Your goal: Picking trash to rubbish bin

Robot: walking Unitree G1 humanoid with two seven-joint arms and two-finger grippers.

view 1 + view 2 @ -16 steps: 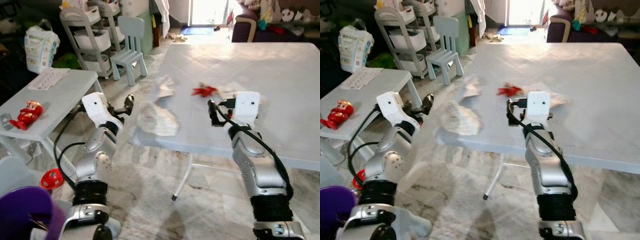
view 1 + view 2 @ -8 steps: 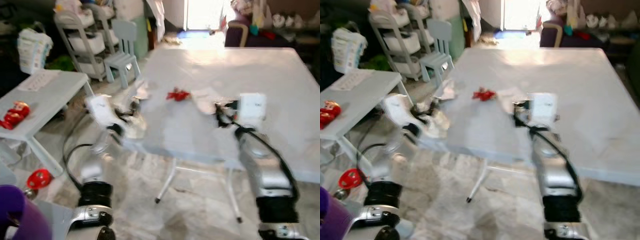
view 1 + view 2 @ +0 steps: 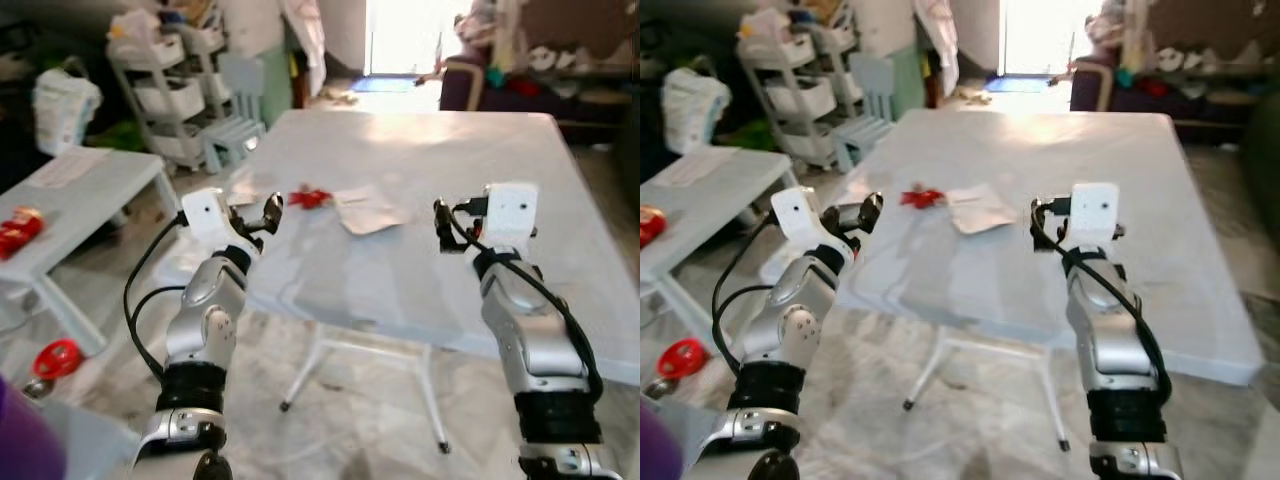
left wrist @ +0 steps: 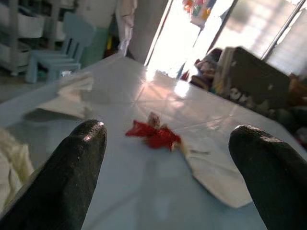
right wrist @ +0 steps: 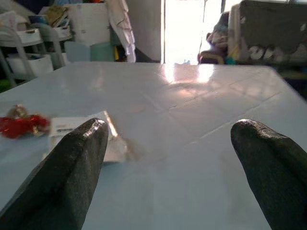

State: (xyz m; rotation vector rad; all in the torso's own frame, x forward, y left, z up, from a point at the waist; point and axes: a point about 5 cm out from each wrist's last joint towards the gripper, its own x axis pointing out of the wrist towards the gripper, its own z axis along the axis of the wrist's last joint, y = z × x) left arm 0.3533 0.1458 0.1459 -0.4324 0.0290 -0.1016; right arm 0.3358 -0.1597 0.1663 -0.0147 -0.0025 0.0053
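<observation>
A red wrapper (image 3: pixel 311 197) is lying crumpled on the pale blue table (image 3: pixel 420 150), toward the robot's left part of the top. Just beside it, on its right, a flat piece of white paper (image 3: pixel 369 210) is resting on the same surface, and more crumpled white paper (image 4: pixel 72 91) is sitting farther to the left, close to the table's edge.

The left gripper (image 3: pixel 268 213) is hovering over the near left edge of the table, pointing at the red wrapper, with its fingers (image 4: pixel 72 177) spread wide apart and nothing between them. The right gripper (image 3: pixel 441 217) is hanging above the table nearer the middle, well apart from the wrapper; its fingers (image 5: pixel 67 177) are also spread wide and gripping nothing, with the white paper showing just past one of them.

Off to the left, a low white table (image 3: pixel 70 195) is carrying a red toy (image 3: pixel 18 230). Behind it a small blue chair (image 3: pixel 235 105) and a grey trolley (image 3: pixel 165 85) are standing on the marble floor (image 3: pixel 330 420).
</observation>
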